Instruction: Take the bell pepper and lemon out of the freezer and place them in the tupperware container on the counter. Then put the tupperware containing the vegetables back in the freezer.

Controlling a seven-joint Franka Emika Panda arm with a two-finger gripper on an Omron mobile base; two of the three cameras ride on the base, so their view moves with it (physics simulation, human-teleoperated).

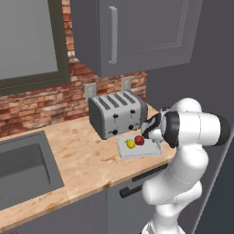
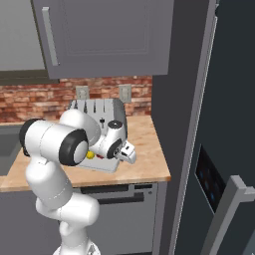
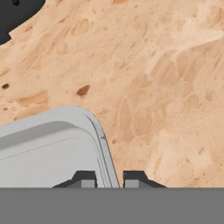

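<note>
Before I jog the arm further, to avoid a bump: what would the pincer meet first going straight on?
The pincer straddles the tupperware container's rim wall, so straight on it probably meets the counter beneath; depth is unclear.

You're looking at a counter (image 1: 87,160) of orange-tan stone with a matt, mottled finish. The tupperware container (image 3: 48,148) looks like smooth pale grey plastic with a soft sheen on its rim. The toaster (image 1: 116,114) reads as brushed grey metal. Behind it, the wall (image 1: 41,103) is rough red brick. The lemon (image 1: 130,143) and bell pepper (image 1: 140,140) look smooth and slightly glossy.
</note>
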